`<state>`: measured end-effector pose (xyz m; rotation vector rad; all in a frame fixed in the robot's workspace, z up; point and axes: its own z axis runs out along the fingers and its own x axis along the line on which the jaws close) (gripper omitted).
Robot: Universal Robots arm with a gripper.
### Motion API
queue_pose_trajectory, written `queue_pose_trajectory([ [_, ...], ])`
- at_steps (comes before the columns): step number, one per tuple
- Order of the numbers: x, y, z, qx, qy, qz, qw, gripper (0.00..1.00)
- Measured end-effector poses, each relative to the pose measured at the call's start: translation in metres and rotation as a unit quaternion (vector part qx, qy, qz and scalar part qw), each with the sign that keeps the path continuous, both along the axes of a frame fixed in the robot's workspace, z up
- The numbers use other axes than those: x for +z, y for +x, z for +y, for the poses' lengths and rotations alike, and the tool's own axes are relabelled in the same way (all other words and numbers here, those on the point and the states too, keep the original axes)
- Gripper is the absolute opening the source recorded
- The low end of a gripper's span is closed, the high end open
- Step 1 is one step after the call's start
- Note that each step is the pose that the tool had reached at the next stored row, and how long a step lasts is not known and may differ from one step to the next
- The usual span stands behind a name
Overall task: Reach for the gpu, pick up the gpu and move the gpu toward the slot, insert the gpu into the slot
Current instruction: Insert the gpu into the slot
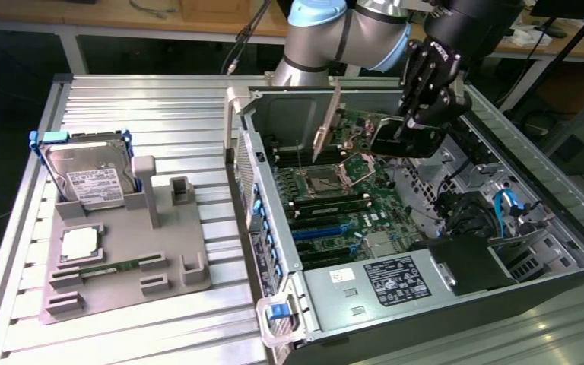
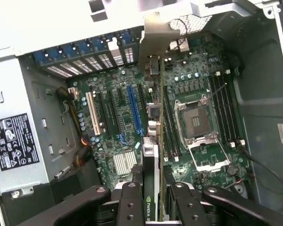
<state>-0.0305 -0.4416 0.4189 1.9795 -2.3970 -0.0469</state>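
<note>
A ribbed metal table (image 1: pixel 130 114) carries an open computer case (image 1: pixel 535 228), which lies on its side with the motherboard (image 1: pixel 373 190) facing up. On the exterior view's left, a grey fixture tray (image 1: pixel 119 258) props up a hard drive (image 1: pixel 89 179). The gpu (image 1: pixel 348 122) hangs upright on edge above the far part of the board, near the processor socket (image 2: pixel 195 122). The gripper (image 2: pixel 153 200) is clamped on it. The blue slot (image 2: pixel 134 110) lies nearer, apart from the card.

Upright gpu (image 1: pixel 358 125) near processor socket
</note>
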Motion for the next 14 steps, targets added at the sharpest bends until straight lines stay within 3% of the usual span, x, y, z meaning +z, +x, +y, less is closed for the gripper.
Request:
queue_pose_trajectory([
  [6, -0.0081, 0.0, 0.0, 0.056, 0.0001, 0.0, 0.9984, 0.27],
  [10, -0.0162, 0.0, 0.0, 0.097, 0.0, 0.0, 0.9953, 0.27],
  [14, -0.0207, 0.0, 0.0, 0.134, 0.0, 0.0, 0.9909, 0.27],
])
